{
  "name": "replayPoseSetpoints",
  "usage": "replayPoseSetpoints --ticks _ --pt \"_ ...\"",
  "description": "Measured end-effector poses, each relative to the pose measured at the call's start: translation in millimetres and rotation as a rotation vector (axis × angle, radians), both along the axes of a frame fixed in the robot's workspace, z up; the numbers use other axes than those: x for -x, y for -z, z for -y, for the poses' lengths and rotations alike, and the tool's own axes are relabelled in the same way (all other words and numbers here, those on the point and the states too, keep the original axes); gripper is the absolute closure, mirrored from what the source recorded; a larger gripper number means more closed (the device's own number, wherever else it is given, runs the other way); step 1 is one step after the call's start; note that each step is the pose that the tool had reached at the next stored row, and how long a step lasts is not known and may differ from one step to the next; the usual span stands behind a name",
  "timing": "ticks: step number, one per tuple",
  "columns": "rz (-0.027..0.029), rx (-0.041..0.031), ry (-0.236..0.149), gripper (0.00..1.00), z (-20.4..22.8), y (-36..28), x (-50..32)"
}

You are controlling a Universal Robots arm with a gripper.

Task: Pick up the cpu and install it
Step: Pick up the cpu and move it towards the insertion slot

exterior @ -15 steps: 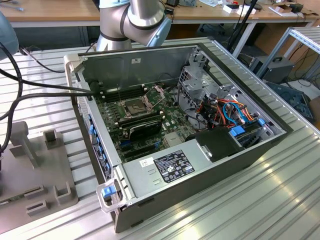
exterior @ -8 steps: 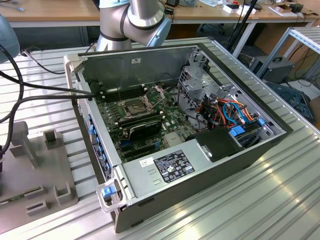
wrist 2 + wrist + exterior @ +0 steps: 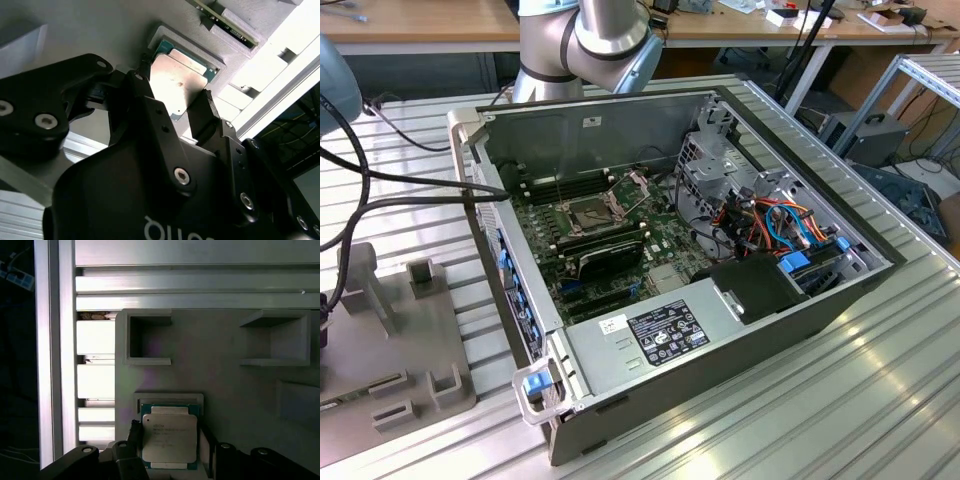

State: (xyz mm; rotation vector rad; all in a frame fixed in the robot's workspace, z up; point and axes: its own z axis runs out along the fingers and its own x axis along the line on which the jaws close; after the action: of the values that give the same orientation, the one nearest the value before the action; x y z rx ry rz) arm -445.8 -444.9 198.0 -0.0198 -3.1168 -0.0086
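Room: a workshop, with wooden-topped desks [image 3: 420,20] along the far side and loose equipment on the floor at the exterior view's right.
Counter: a ribbed aluminium counter [image 3: 880,400] carries all the work pieces.
Computer case: an open case [image 3: 580,130] lies on its side at mid-counter with the motherboard exposed.
Socket: a dark square socket [image 3: 590,212] with its metal frame sits on the board. A black block [image 3: 610,258] lies just nearer than it.
Power supply: a grey box [image 3: 605,360] fills the near corner of the case.
Fixture plate: a grey moulded plate [image 3: 410,340] with raised pockets lies on the counter at the exterior view's left, apart from the case.
Cables: black cables [image 3: 380,190] run across the counter between the plate and the case.
Arm: the arm's base column [image 3: 590,30] stands at the far side behind the case.
Cpu: in both wrist views the cpu [image 3: 169,435] [image 3: 180,80] lies flat in a framed recess [image 3: 169,398] of the grey plate, silvery face up.
Claw: the claw [image 3: 169,440] [image 3: 175,85] is down over the cpu, straddling it at two opposite edges.
Claw state: I cannot tell whether it clamps the chip or stands just clear of it.
Installation: the cpu is on the plate, well apart from the socket.
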Motion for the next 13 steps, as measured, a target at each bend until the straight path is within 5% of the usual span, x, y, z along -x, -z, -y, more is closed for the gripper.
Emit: replayPoseSetpoints --ticks 13 --pt "-0.0003 0.0001 0.0 0.45 0.0 1.0 0.1"
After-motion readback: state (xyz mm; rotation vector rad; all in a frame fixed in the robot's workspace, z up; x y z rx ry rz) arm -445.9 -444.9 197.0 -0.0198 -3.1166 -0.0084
